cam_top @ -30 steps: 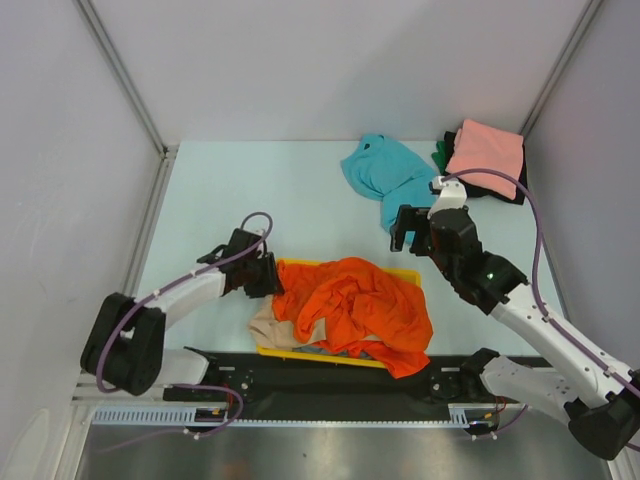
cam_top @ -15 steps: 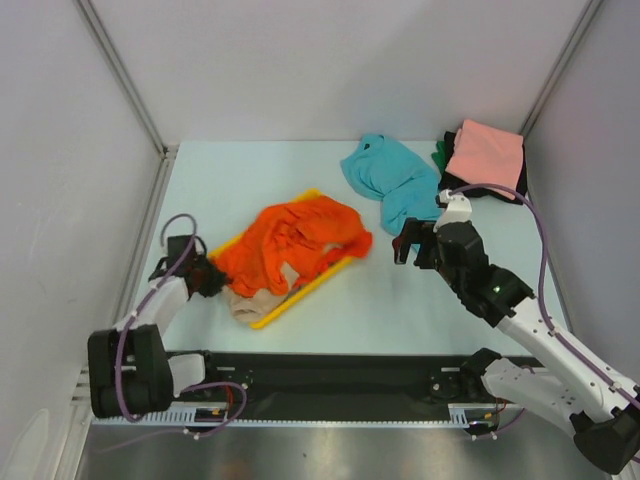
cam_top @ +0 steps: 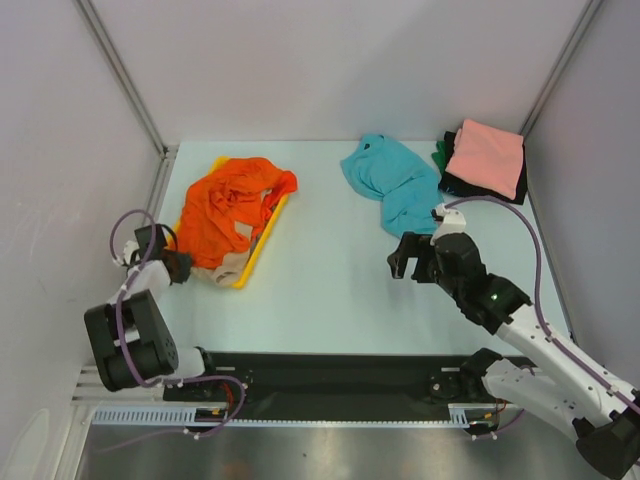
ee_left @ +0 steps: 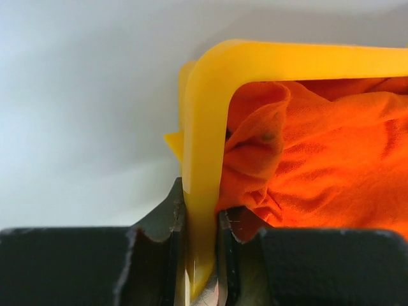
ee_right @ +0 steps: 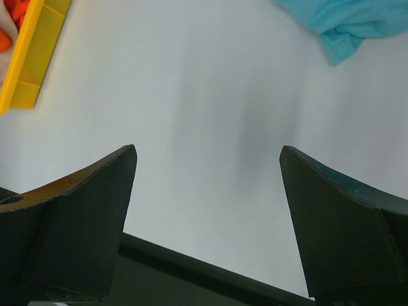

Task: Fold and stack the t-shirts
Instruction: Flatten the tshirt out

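Tray (cam_top: pixel 258 245): one (left gripper (ee_left: pixel 201 224) pinching its rim), holding at least three t-shirts (cam_top: pixel 225 205).

From overhead I get bright, even, diffuse light; the pale counter (cam_top: pixel 330 270) shows only faint soft shadows. In the left wrist view the yellow tray (ee_left: pixel 204 159) rim glares at bottom centre, the orange t-shirt (ee_left: pixel 331 146) shows visible weave, the left half is featureless grey blur, and the left jaws sit underexposed. In the right wrist view a soft vertical shadow streaks the centre; the right jaws are dark.
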`<action>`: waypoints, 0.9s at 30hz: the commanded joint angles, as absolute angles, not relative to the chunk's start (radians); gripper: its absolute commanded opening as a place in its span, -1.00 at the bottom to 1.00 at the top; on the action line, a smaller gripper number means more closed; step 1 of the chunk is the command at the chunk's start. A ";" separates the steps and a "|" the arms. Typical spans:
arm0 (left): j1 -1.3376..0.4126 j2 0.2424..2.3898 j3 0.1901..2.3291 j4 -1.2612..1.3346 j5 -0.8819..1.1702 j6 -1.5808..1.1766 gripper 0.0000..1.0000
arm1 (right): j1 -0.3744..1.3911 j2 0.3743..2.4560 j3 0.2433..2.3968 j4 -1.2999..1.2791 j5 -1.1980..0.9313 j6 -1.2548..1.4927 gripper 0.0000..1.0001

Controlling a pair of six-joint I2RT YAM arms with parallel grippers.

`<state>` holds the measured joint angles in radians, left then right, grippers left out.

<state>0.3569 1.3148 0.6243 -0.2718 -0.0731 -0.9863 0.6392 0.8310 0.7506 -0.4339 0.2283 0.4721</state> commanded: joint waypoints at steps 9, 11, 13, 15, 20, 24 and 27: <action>0.497 1.635 1.003 0.066 -0.008 -1.292 -0.99 | 0.637 0.706 0.732 -0.587 0.198 0.503 0.95; 0.495 1.689 1.070 0.075 -0.008 -1.302 -0.99 | 0.638 0.696 0.721 -0.578 0.190 0.508 0.96; 0.495 1.776 1.141 0.129 0.043 -1.341 -0.99 | 0.638 0.725 0.730 -0.574 0.198 0.537 0.96; 0.499 1.845 1.248 0.062 0.109 -1.290 -0.73 | 0.638 0.761 0.733 -0.560 0.218 0.546 0.96; 0.492 1.859 1.365 -0.047 0.210 -1.209 1.00 | 0.571 1.014 0.750 -0.483 0.348 0.572 0.97; 0.495 1.731 1.298 -0.144 0.293 -1.161 1.00 | 0.447 1.268 0.784 -0.364 0.258 0.592 0.77; 0.494 1.536 1.142 -0.149 0.287 -1.109 0.99 | 0.426 1.415 0.822 -0.304 0.250 0.574 0.66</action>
<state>0.4999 1.7779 1.1900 -0.2440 0.1921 -1.1690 0.4469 1.3243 0.7582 -0.4168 0.2588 0.5690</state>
